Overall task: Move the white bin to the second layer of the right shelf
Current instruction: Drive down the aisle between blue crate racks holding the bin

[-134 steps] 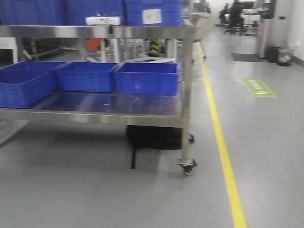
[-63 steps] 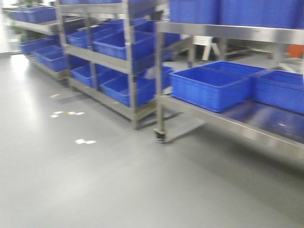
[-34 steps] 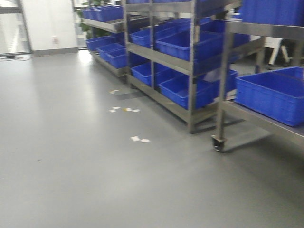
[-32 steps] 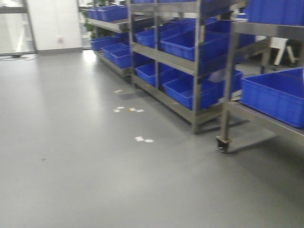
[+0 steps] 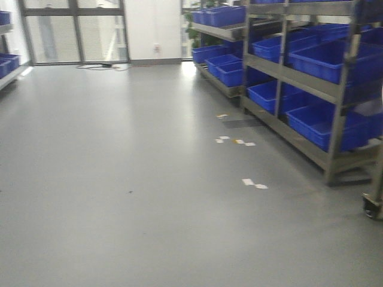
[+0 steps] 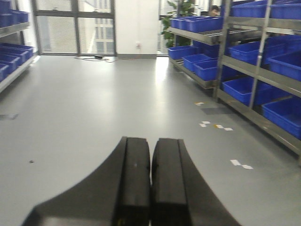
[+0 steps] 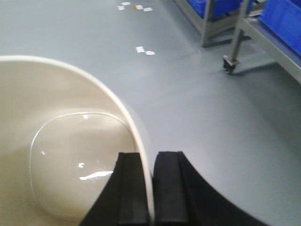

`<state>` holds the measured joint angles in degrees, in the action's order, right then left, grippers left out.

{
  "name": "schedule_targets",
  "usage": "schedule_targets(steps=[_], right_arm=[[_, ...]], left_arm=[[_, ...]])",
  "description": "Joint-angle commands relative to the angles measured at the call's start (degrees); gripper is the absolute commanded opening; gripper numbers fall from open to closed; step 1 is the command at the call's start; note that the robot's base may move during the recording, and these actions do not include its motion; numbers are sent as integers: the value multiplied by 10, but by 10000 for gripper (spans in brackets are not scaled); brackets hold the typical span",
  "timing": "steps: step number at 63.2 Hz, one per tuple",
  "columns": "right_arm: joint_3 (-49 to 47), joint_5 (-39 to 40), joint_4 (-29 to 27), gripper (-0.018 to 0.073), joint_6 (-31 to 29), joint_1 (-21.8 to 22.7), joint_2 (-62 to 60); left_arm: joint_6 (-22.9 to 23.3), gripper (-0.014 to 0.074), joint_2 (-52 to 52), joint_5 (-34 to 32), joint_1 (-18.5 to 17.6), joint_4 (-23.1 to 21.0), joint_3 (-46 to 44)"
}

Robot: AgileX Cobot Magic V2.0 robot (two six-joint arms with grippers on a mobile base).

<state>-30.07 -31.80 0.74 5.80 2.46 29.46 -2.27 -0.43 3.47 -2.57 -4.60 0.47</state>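
– Grey smooth floor (image 5: pixel 119 191) runs a long way back to tall glass windows (image 5: pixel 75 36). What stands on it?

– Along the right edge of the floor I see grey steel racks (image 5: pixel 335 95) full of big blue plastic crates (image 5: pixel 323 57). More blue crates sit at the far left edge. Little white paper bits (image 5: pixel 254 183) lie on the floor near the racks. A small rack wheel (image 5: pixel 371 206) shows at the right edge.

– What is your left gripper doing?

– My left gripper (image 6: pixel 150 141) is pressed closed. Its two black fingers touch each other, with nothing between them. It hangs over bare floor.

– And the other one?

– My right gripper (image 7: pixel 151 157) is clamped on a smooth cream-white plastic bin (image 7: pixel 70 155) with rounded corners. The thin wall of the bin runs between my two fingers. One finger is inside the bin and one is outside.

– So where is the bin?

– It is held in my right gripper, over the floor. I look down into it, and light shines on its rounded bottom. Past its rim is grey floor, then a steel rack leg (image 7: pixel 238 28) on a wheel, with blue crates in the far right corner.
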Motion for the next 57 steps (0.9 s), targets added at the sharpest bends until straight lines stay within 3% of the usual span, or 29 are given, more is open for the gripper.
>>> schedule_targets(steps=[1,57], right_arm=[[-17,54,2,55,3,-1,1],[-17,54,2,55,3,-1,1]], left_arm=[[3,85,-9,-48,-4,-3,16],[3,85,-9,-48,-4,-3,16]])
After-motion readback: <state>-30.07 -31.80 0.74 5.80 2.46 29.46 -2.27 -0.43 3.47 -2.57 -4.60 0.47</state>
